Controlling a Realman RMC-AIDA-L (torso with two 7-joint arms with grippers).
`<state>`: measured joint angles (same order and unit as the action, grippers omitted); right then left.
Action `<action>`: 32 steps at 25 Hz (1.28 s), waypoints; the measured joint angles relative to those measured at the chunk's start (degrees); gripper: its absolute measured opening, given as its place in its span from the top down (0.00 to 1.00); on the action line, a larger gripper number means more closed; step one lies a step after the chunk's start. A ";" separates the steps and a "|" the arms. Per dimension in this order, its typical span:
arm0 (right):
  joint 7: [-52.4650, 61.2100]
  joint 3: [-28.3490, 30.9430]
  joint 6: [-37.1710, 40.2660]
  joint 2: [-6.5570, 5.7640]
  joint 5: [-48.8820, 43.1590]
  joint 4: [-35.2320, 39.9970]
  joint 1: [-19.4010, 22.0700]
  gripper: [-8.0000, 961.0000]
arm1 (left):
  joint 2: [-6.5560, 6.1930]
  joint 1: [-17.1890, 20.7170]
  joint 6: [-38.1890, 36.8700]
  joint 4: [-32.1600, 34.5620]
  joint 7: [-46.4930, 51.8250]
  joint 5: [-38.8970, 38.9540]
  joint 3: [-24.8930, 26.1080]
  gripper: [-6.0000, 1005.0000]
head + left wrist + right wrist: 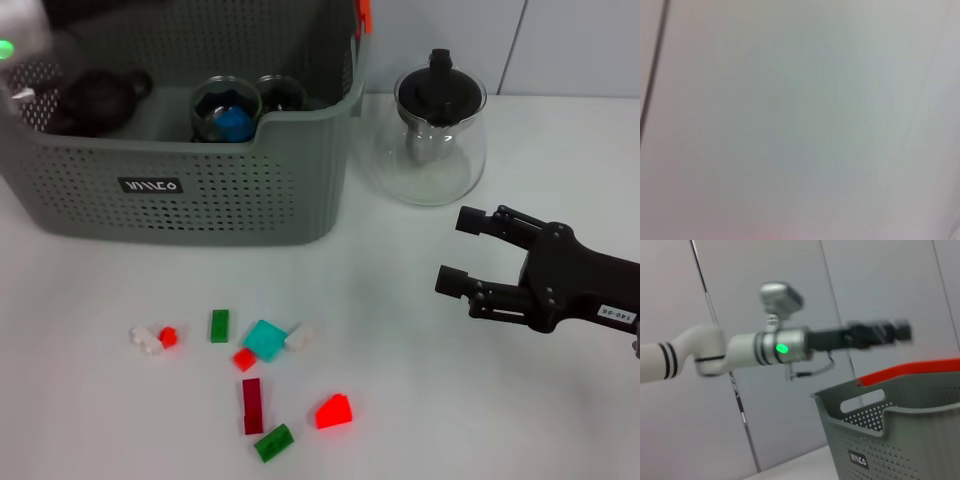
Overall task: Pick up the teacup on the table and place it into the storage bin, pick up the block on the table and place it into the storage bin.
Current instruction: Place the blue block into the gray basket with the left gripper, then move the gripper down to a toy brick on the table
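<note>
While the teacups already sit inside the bin and the blocks lie loose on the table, the risks run as follows.

Storage bin (190, 190): it fills the far left of the table (480, 420); two glass teacups (226, 108) stand near its front wall with a dark teapot (95, 100) beside them. A block released from high up could strike a cup, and the one nearer the front wall seems to hold something blue.

Left arm (740, 347): it is raised above the bin, seen from the right wrist view with its left gripper (880, 333) stretched out over the orange rim; I cannot tell whether its fingers are spread or closed. If both arms head for the bin opening together, they could collide.

Glass teapot (432, 140): it stands just beside the bin's right end, on the table between the bin and the right arm. A low swing of that arm towards the bin could clip it and tip it.

Right gripper (462, 252): it hovers over bare table to the right, fingers spread and holding nothing, well apart from the blocks.

Cluster of blocks (250, 365): they lie in front of the bin, and several touch or nearly touch. Wide jaws coming down on the teal block (265, 340) could nudge the white block (299, 338) and small red block (244, 359) touching it, or grab two.

Bright red wedge (333, 411): its sloped top could let it squirt out of a pinch; the flat dark red bar (252, 405) looks the safer pick.
</note>
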<state>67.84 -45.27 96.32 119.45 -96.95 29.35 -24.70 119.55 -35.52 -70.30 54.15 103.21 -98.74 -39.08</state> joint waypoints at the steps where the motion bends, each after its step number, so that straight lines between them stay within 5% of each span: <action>1: 0.00 0.00 0.07 0.00 0.00 0.00 0.00 0.02 | -0.35 0.88 -4.66 -1.05 -1.79 3.97 2.29 0.41; 8: -0.11 0.00 0.10 0.00 -0.12 0.00 0.06 0.02 | -2.04 5.50 -27.93 -5.36 -6.81 8.46 13.47 0.42; 17: -0.39 0.00 -0.41 0.02 -0.29 -0.45 0.16 0.02 | -0.39 13.52 -36.23 -2.47 -20.97 -9.66 14.05 0.42; 22: -0.28 -0.02 -0.49 0.09 -0.35 -0.51 0.28 0.02 | 2.15 18.21 -32.19 -4.65 -36.80 -17.33 14.12 0.42; 32: 0.05 0.01 -0.43 0.08 -0.40 -0.53 0.43 0.02 | 4.32 22.56 -21.55 -11.28 -47.62 -19.25 14.25 0.42</action>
<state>67.89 -45.26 95.89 119.53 -97.35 28.82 -24.27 123.87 -12.96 -91.84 42.87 55.58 -117.99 -24.83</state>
